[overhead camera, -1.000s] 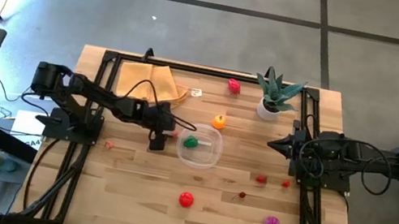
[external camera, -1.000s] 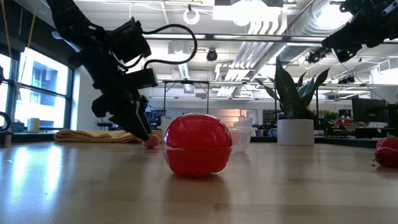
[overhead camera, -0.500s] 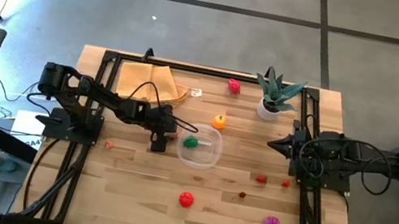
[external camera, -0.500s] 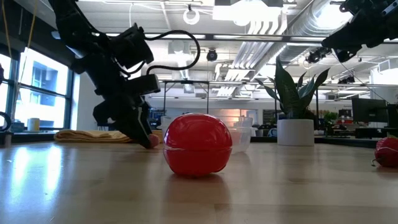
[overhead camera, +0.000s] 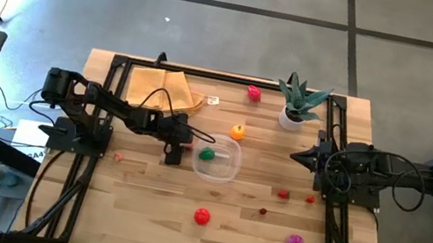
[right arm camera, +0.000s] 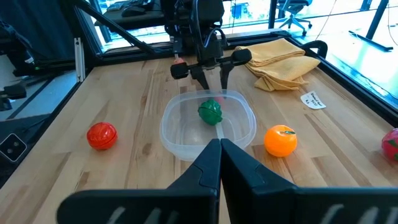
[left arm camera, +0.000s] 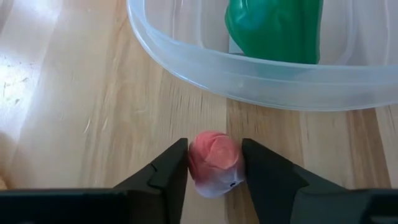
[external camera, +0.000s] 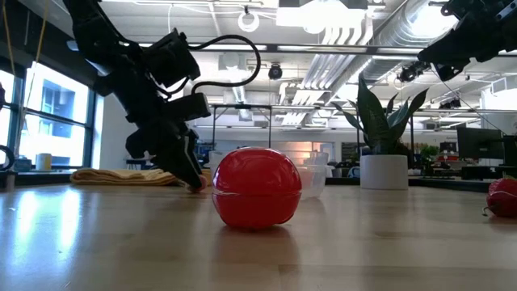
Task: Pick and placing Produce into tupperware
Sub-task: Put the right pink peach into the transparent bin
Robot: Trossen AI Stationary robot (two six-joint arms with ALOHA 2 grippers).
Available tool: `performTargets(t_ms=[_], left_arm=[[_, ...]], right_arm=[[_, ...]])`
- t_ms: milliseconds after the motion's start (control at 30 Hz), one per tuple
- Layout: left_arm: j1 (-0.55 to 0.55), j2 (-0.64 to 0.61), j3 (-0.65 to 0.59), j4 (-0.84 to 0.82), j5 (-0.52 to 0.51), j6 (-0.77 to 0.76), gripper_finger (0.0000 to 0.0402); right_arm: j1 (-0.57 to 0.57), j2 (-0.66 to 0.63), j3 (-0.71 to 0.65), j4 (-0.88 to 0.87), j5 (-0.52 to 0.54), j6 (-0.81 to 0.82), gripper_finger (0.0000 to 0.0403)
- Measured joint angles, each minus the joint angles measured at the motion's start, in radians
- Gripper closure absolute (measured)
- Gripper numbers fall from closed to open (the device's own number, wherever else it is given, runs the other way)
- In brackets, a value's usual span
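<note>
Since a sec earlier, left gripper (left arm camera: 214, 163) had dropped to the tabletop and clamped on a small pink-red produce piece (left arm camera: 214, 163); before that its fingers stood apart, a bit higher. In left wrist view both fingers pressed the piece's sides, piece resting on wood just outside the tupperware (left arm camera: 205, 62) rim, at about 9 o'clock of the container in high view. High view barely showed the piece: gripper (overhead camera: 175, 149) covered it. Low view: fingertips (external camera: 194, 179) down at table level, pink piece mostly hidden behind them and the big red fruit (external camera: 257, 187) up front.

Green produce piece (overhead camera: 207, 153) lay inside the tupperware (overhead camera: 230, 170); wrist view cut off its top. Orange piece (overhead camera: 237, 131) sat just outside at 12 o'clock, touching or not, can't tell. Red fruit (overhead camera: 201, 216) at 6 o'clock, well apart. Magenta piece (overhead camera: 294, 242) toward 4 o'clock, far off. Small red bits (overhead camera: 283, 193) near right arm's base, too small to ID.

Right gripper (right arm camera: 219, 151) was parked at 3 o'clock, fingers pressed together, empty, pointing at the container.
</note>
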Motion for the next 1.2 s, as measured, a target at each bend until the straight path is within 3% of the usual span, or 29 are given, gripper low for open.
performTargets(t_ms=[933, 1200], left_arm=[[-0.001, -0.006, 0.001, -0.024, -0.031, -0.026, 0.0277], [0.0, -0.084, 0.0, -0.062, -0.069, -0.02, 0.0277]], right_arm=[[0.0, 0.0, 0.0, 0.0, 0.0, 0.0, 0.0402], [0.0, 0.0, 0.0, 0.0, 0.0, 0.0, 0.0402]])
